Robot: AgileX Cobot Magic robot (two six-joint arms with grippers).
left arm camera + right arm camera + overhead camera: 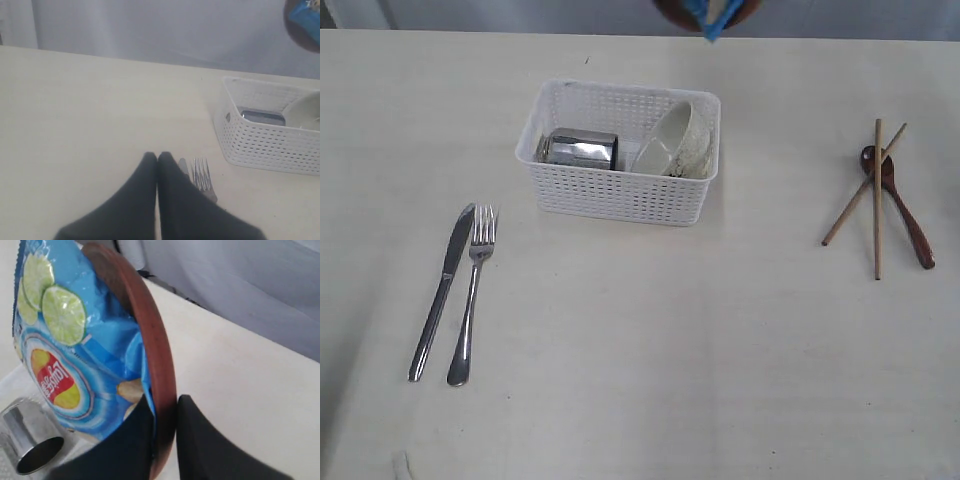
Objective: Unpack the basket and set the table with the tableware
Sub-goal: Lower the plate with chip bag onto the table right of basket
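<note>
Exterior view: the basket (610,200) stands mid-table toward the far edge, with the steel cup (580,149) lying on its side in it and the bowl (672,140) tipped against its right wall. The knife (442,290) and fork (473,300) lie side by side toward the table's (640,350) left edge. The chopsticks (877,200) lie crossed over the spoon (905,215) toward the right edge. At the far edge, above the basket, only a sliver of the plate (667,10) and the blue chip bag (713,20) shows

Left wrist view: my left gripper (158,156) has its fingers pressed together on nothing and hangs well above the table, short of the knife and fork

Right wrist view: my right gripper (165,400) pinches the plate's brown rim, with the plate on edge and the chip bag lying against its face. The bag's lower edge may be caught in the pinch as well

I judge this to be the plate step, with cup and bowl left to unpack. Next I need to level the plate and set it down on the bare table just right of the basket

The bag shows lime slices and a red-and-yellow round logo. Its white lettering runs sideways and I cannot read it
</note>
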